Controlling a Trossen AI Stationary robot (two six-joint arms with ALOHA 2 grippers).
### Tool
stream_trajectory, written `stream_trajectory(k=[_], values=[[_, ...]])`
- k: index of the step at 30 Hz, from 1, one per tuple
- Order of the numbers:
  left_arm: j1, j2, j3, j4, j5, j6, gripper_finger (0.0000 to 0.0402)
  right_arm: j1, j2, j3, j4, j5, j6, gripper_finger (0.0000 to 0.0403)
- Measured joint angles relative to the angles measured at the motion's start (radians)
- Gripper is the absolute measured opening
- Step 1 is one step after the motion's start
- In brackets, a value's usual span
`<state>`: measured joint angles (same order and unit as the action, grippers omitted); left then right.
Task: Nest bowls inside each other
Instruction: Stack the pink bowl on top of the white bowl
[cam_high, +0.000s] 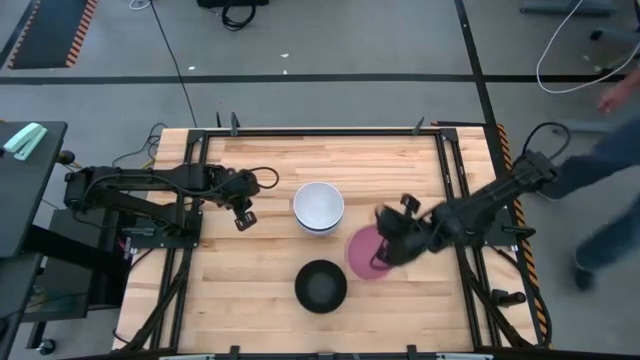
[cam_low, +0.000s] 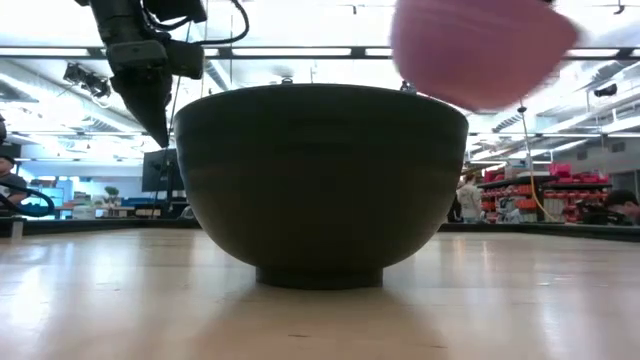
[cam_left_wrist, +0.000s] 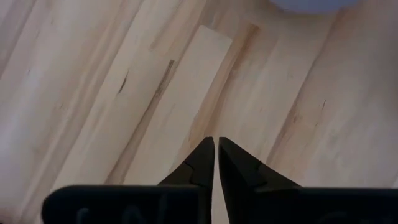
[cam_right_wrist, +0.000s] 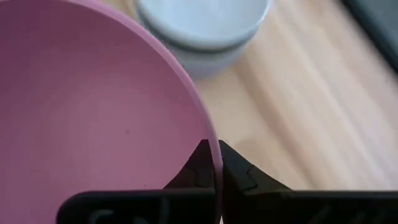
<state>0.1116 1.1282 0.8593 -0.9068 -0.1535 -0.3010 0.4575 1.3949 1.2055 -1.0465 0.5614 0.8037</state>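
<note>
Desk (cam_high: 260, 290): pale wooden planks inside a black frame, carrying three groups of bowls.

Pink bowl (cam_high: 364, 252): toward the right side of the desk, lifted clear of the surface; in the low view it hangs in the air above and behind the black bowl. Its rim is pinched between the jaws of the right gripper (cam_right_wrist: 213, 163), one finger inside the bowl and one outside, as the right wrist view shows.

Black bowl (cam_high: 321, 286): upright on the desk near the front edge, just left of the pink bowl and apart from it. It fills most of the low view, resting on a short foot.

White bowl (cam_high: 318, 205): upright near the middle of the desk, behind the black bowl. The right wrist view shows it sitting inside another pale bowl (cam_right_wrist: 208, 57), whose rim shows just below it; that lower bowl's colour is hard to tell.

Left gripper (cam_left_wrist: 216, 155): over bare wood left of the white bowl, jaws closed on nothing, tips together. The edge of a pale bowl shows at the border of the left wrist view.

Person (cam_high: 610, 170): blurred figure on the floor beyond the desk's right side.
</note>
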Motion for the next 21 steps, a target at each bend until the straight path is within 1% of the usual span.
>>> stream_trajectory(k=[5, 8, 14, 17, 21], values=[[0.003, 0.0, 0.0, 0.045, 0.0, 0.017, 0.0021, -0.163, 0.0, 0.129, 0.012, 0.0, -0.173, 0.0002], [0.003, 0.0, 0.0, 0.054, 0.0, 0.03, 0.0018, -0.258, 0.0, 0.195, 0.052, -0.033, -0.26, 0.0002], [0.003, 0.0, 0.0, 0.068, 0.0, 0.06, 0.0027, -0.418, 0.026, 0.285, 0.141, -0.188, -0.39, 0.0002], [0.003, 0.0, 0.0, 0.068, 0.0, 0.065, 0.0032, -0.476, 0.075, 0.331, 0.147, -0.258, -0.417, 0.0002], [0.003, 0.0, 0.0, 0.068, 0.0, 0.074, 0.0036, -0.539, 0.172, 0.401, 0.141, -0.352, -0.467, 0.0002]])
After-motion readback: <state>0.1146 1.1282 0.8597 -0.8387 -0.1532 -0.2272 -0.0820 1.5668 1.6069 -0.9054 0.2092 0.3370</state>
